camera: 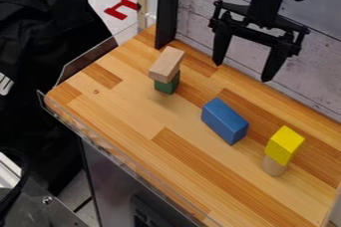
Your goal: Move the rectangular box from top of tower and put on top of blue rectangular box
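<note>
The black gripper (242,71) hangs open over the back of the wooden table, with nothing between its fingers. Left of it and lower in the view, a natural-wood rectangular box (166,64) rests on top of a green block (167,84), forming a small tower. The blue rectangular box (225,121) lies on the table near its middle, to the right of that tower and below the gripper in the view. A second stack, at the right, has a yellow block (284,145) on a light wooden cylinder (273,167).
A pale plank wall (313,71) runs behind the table (193,176), with a black upright post (166,9) at the back left corner. A clear low edge guard (86,61) borders the left side. Black cloth (50,37) lies beyond it.
</note>
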{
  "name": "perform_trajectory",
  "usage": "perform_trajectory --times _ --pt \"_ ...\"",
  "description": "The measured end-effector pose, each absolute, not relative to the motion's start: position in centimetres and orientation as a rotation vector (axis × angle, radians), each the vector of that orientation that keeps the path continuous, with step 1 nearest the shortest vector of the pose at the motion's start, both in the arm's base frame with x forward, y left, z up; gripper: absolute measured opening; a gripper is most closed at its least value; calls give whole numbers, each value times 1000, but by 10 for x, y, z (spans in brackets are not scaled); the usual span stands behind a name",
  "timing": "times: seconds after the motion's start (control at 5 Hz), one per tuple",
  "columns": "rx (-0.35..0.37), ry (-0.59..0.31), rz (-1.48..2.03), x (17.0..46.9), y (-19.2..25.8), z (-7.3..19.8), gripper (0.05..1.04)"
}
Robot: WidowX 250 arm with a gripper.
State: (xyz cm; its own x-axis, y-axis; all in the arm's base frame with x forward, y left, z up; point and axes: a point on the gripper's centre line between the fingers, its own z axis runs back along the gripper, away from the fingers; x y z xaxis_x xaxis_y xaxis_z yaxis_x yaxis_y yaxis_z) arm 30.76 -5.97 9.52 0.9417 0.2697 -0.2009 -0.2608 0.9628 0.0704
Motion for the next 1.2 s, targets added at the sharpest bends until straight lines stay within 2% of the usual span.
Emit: perform_trajectory --times 0.4,0.8,1.0,1.2 --pt "41 247 264 305 -46 80 1000" --pt "-34 232 310 314 -2 83 1000" --pt "-28 242 239 319 10 86 1000" --pt "-10 310 153 321 17 76 1000"
